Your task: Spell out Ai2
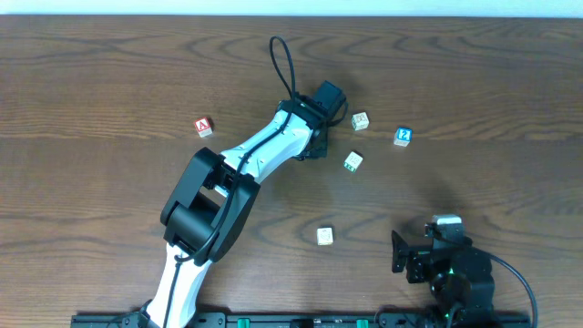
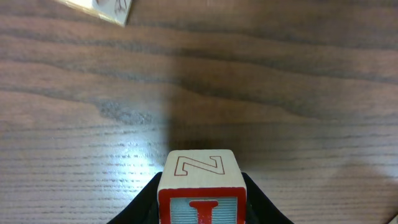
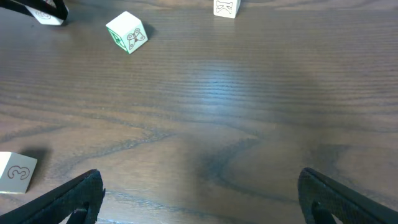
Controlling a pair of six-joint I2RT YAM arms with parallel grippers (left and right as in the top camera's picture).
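Note:
My left gripper is shut on a wooden block with a red "I" on its front face and a red outlined "Z" on top, low over the table at centre. The arm hides this block in the overhead view. The red "A" block lies to the far left. The blue "2" block lies to the right. My right gripper is open and empty at the front right; its fingers spread wide in the right wrist view.
A "K" block, a green-printed block and a "3" block lie loose on the wooden table. Another pale block shows at the top left of the left wrist view.

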